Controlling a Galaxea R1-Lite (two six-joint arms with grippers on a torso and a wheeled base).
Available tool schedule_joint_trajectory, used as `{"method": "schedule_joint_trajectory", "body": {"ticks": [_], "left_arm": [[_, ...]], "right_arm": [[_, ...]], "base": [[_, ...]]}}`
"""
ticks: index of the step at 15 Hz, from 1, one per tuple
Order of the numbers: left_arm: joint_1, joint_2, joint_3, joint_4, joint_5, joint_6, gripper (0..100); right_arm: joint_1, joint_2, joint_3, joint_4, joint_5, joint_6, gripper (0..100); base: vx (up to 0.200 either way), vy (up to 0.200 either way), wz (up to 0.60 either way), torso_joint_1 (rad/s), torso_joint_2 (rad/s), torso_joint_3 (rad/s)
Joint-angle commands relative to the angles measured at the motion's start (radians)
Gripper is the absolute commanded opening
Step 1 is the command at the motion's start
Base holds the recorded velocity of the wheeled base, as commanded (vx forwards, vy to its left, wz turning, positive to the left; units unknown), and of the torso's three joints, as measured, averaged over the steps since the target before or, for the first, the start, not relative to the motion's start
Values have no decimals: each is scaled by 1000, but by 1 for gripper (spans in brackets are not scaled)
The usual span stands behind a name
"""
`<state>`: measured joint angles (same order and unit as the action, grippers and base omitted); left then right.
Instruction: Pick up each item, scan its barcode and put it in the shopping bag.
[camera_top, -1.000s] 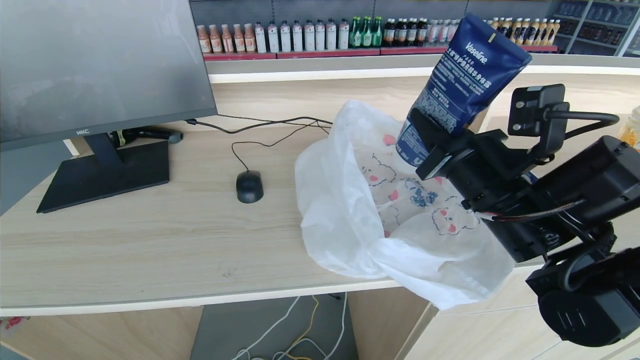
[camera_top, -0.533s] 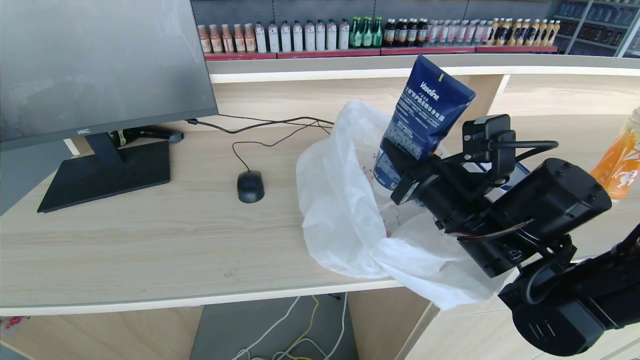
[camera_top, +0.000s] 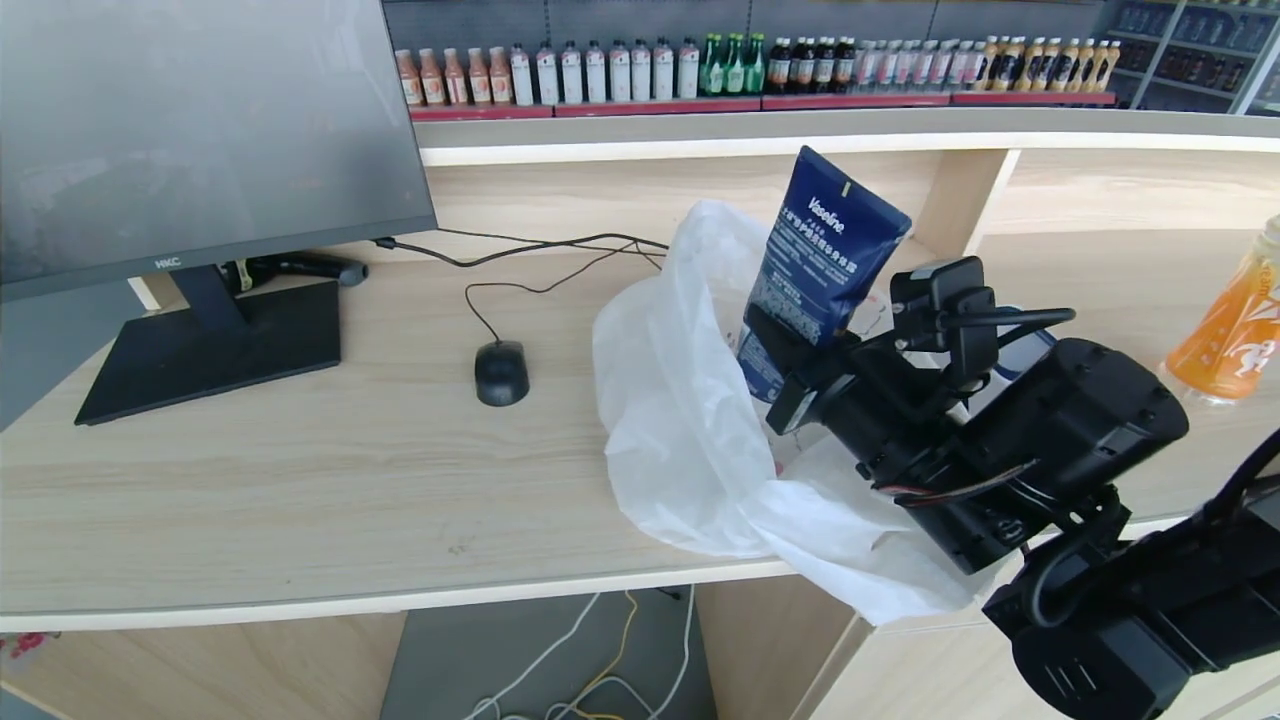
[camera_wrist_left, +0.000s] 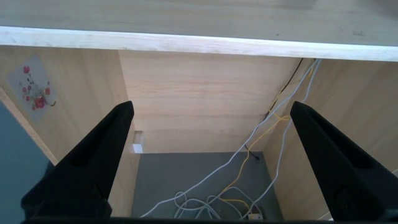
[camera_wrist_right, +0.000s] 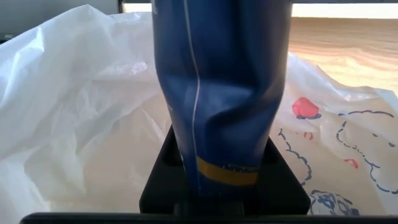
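The blue pouch (camera_top: 822, 262), centre-right, is pinched low by the right gripper (camera_top: 790, 378); it is judged soft, light and crushable. The left gripper (camera_wrist_left: 211, 111) is splayed and empty.

The right arm (camera_top: 1060, 440) and right tool (camera_top: 790, 375) are finished in black, with cylindrical housings. A boxy camera (camera_top: 945, 300) is bracketed at the wrist, fed by a black cable (camera_top: 1030, 318); thin red wires (camera_top: 960, 484) are exposed.
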<state>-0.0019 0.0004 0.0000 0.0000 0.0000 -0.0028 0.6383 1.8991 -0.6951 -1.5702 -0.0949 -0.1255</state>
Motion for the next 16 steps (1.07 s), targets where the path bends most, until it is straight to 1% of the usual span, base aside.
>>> {"method": "schedule_joint_trajectory", "body": {"ticks": [1, 6, 16], "left_arm": [[0, 0, 0, 0, 0, 0, 100], [0, 0, 0, 0, 0, 0, 100], [2, 0, 0, 0, 0, 0, 100]], "right_arm": [[24, 1, 20, -1, 0, -2, 0], [29, 20, 63, -1, 0, 0, 0], [27, 95, 32, -1, 0, 4, 0]], "base": [[0, 0, 0, 0, 0, 0], [0, 0, 0, 0, 0, 0], [0, 0, 0, 0, 0, 0]]}}
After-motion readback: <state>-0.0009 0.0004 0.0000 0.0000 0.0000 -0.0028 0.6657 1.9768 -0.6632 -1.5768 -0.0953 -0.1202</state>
